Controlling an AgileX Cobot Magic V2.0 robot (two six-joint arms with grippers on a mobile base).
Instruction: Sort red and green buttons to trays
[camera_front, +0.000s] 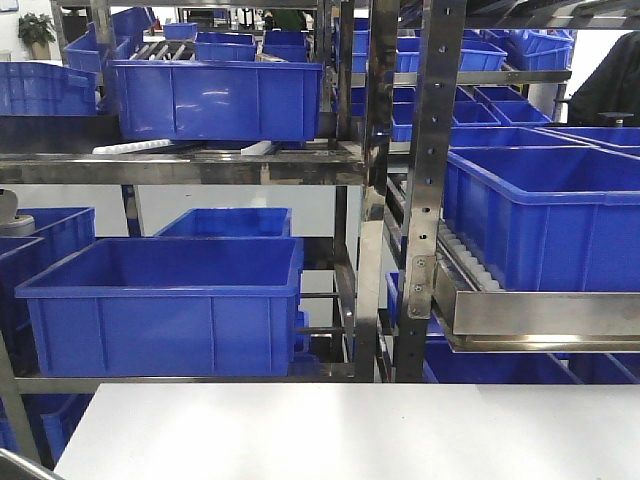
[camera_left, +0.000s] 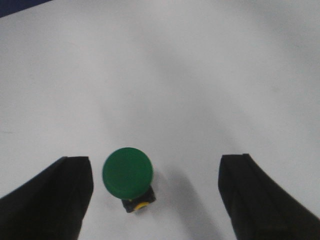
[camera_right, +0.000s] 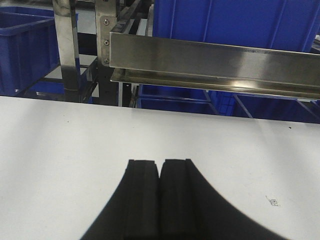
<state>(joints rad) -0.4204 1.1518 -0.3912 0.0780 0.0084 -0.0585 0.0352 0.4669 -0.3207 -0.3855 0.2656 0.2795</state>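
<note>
Many blue crates (camera_front: 160, 300) stand beyond the tabletop (camera_front: 350, 430). The left end effector (camera_left: 155, 160) is wide apart around the green button (camera_left: 127, 172); the right end effector (camera_right: 160, 162) is pressed together.

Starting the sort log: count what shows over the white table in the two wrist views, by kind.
Buttons: 1, the green button.
Grippers: 2, the left gripper open, the right gripper shut.
Total: 3.
</note>
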